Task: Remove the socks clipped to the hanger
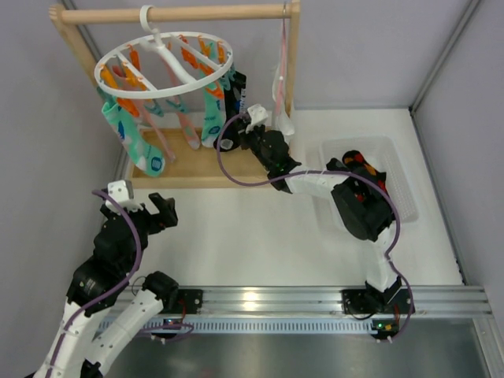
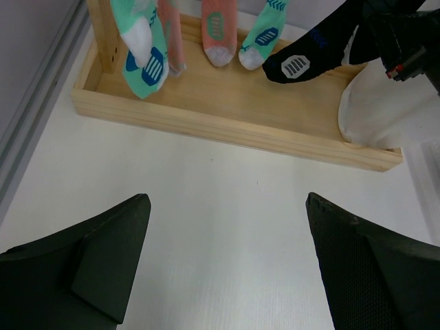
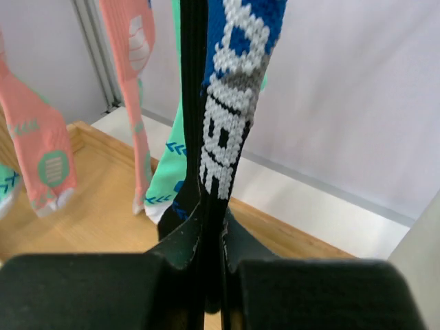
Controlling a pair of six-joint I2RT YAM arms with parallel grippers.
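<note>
The white oval hanger (image 1: 165,67), with orange and teal clips, hangs by its hook from a wooden rail. Several socks hang clipped to it: mint-green (image 1: 130,134), pink (image 1: 187,126), mint-green (image 1: 211,118) and black (image 1: 235,93). In the right wrist view my right gripper (image 3: 213,220) is shut on the black sock (image 3: 230,103), which has blue and white knit marks and runs straight up from the jaws. My left gripper (image 2: 227,199) hovers open over the white table, well short of the sock toes (image 2: 141,55), with nothing between its fingers.
The wooden rack frame (image 1: 177,13) stands on a wooden base tray (image 1: 197,167) at the back left. A long pale cloth (image 1: 279,90) hangs at the rack's right post. A clear plastic bin (image 1: 402,169) sits on the right under the right arm. Grey walls close in on both sides.
</note>
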